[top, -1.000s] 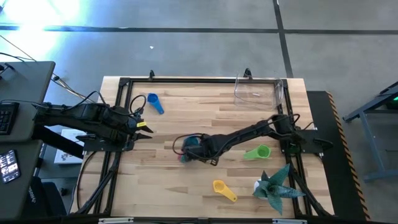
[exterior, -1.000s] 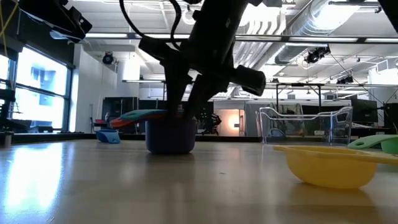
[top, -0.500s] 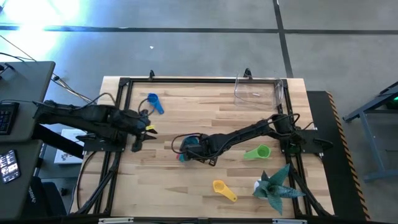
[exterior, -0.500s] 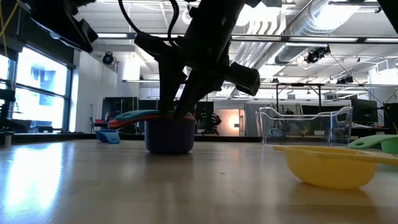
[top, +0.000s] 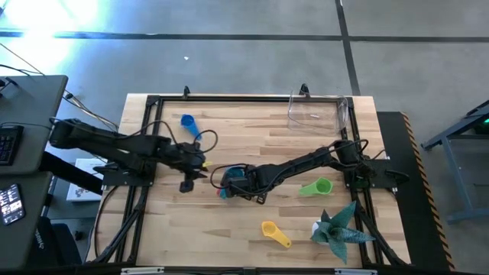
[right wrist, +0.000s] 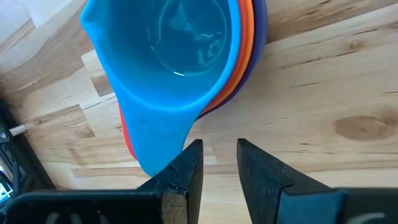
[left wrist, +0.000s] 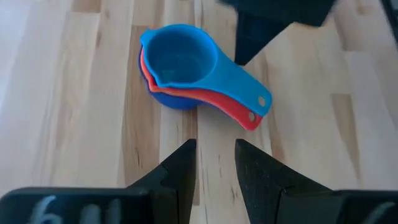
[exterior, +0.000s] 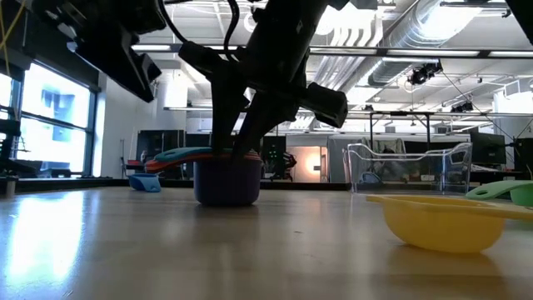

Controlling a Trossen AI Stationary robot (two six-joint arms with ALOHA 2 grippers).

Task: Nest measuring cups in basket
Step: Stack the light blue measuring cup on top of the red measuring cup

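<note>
Sitting in the middle of the table (top: 306, 153), the stacked cups (top: 231, 181) were well apart from the basket (top: 319, 112) in the far corner. The right gripper (top: 226, 182) hung over them, fingers slightly parted, empty. The left gripper (top: 200, 165) was coming down toward the stack, also slightly parted.

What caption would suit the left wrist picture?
Left gripper coming down toward a nested stack of measuring cups, teal on top, on the wooden table.
</note>
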